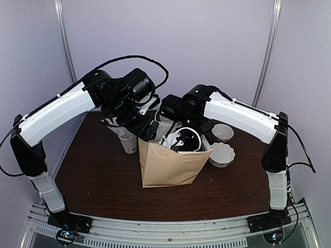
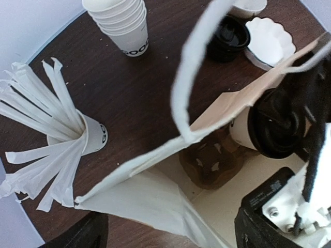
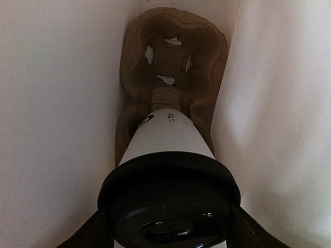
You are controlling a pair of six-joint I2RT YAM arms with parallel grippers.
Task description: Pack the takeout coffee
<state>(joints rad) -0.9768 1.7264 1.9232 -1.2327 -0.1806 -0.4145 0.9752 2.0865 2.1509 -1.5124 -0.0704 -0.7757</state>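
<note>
Under everything lies the dark wooden table [image 1: 103, 191], and on its middle stands the brown paper bag [image 1: 168, 168], upright and open at the top. Both my arms bend in over its mouth. My left gripper [image 1: 149, 135] hangs at the bag's left rim with its jaws spread, clamped on nothing. The bag's wall runs between them, and one white bag handle [image 2: 186, 77] loops up in front of my left wrist camera. My right gripper [image 3: 165, 235] is down inside the bag, its fingers [image 3: 85, 232] pressed against either side of the takeout coffee's top. I hold the white paper cup [image 3: 165, 137] there with its black lid [image 3: 168, 191] on. The cup's base points at the brown cardboard carrier [image 3: 170, 57] on the bag's floor, at the carrier's nearer pocket — whether it is seated there I cannot tell. Outside the bag, on the table to its left, stands a white cup [image 2: 95, 139] full of long white straws [image 2: 46, 119], with a nested stack of white cups [image 2: 121, 20] beyond it. On the other side of the bag sit a pile of black lids [image 2: 230, 36] and, just beside it, fluted white paper liners [image 2: 271, 39].
</note>
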